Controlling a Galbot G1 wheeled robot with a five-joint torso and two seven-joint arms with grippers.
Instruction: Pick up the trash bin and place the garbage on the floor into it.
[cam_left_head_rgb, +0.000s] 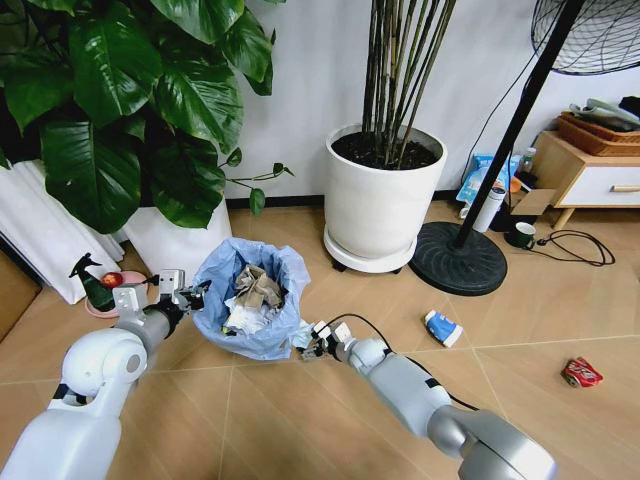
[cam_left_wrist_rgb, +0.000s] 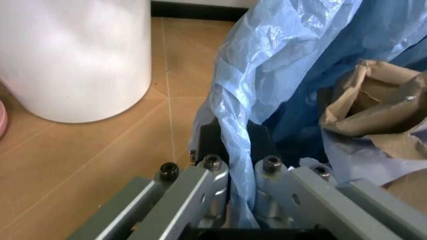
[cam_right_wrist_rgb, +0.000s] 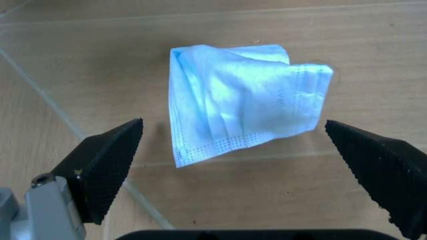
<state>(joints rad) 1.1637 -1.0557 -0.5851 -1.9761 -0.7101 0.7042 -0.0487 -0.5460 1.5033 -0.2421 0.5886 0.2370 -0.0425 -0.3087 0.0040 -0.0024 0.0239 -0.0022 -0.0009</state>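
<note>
The trash bin (cam_left_head_rgb: 250, 305), lined with a wrinkly light-blue bag and holding crumpled paper, stands on the floor (cam_left_head_rgb: 290, 430) ahead of me. My left gripper (cam_left_head_rgb: 190, 297) is shut on its near-left rim, the liner pinched between the fingers (cam_left_wrist_rgb: 213, 165). My right gripper (cam_left_head_rgb: 312, 338) is low by the bin's right side, open. A folded light-blue face mask (cam_right_wrist_rgb: 240, 100) lies flat on the floor between its fingertips (cam_right_wrist_rgb: 120, 145), untouched. More garbage lies to the right: a blue-white can (cam_left_head_rgb: 443, 328) and a red can (cam_left_head_rgb: 581, 373).
A large white plant pot (cam_left_head_rgb: 383, 200) and a fan's round black base (cam_left_head_rgb: 458, 260) stand behind the bin. Another white pot (cam_left_wrist_rgb: 73, 60) is close to the bin's left. A green spray bottle (cam_left_head_rgb: 95, 285) and a low cabinet (cam_left_head_rgb: 590, 175) are at the edges.
</note>
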